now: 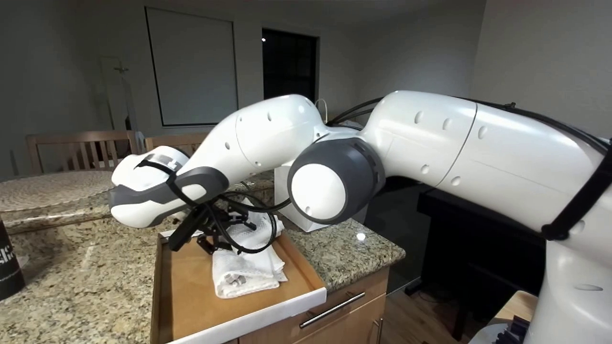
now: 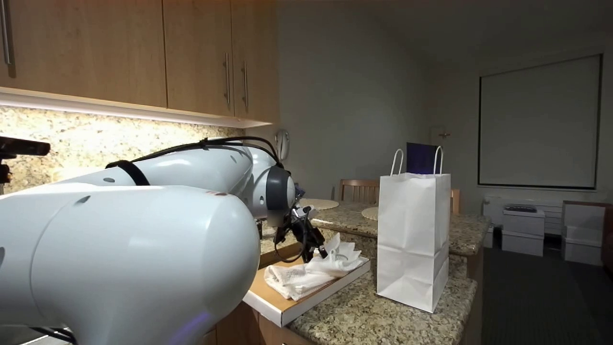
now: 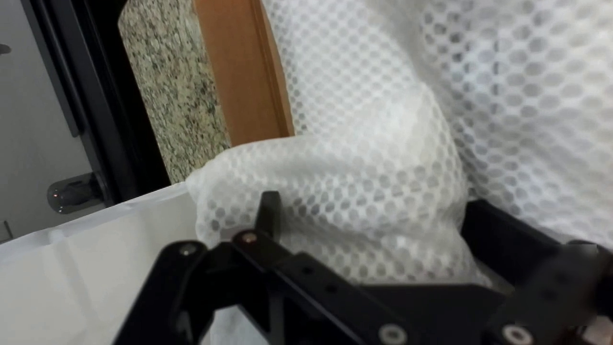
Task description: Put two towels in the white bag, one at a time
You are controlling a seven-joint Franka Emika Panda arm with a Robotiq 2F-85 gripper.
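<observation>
Two white mesh-textured towels lie on the brown tray [image 1: 186, 286]. The front towel [image 1: 248, 272] is folded. The back towel [image 1: 260, 229] is bunched and partly behind my gripper in an exterior view. My gripper [image 1: 229, 234] points down at the back towel; it also shows low over it in an exterior view [image 2: 316, 254]. In the wrist view my gripper [image 3: 373, 206] has its fingers wide apart, with a raised fold of towel [image 3: 345, 191] between them. The white paper bag [image 2: 412, 239] stands upright with handles up on the counter beside the tray. Its inside is hidden.
The tray has raised white outer edges. The granite counter [image 1: 334, 248] runs beside it to a corner. A raised granite ledge [image 1: 62, 215] stands behind. A dark cylinder [image 1: 7, 263] stands at the left edge. The arm's loose cables hang near the gripper.
</observation>
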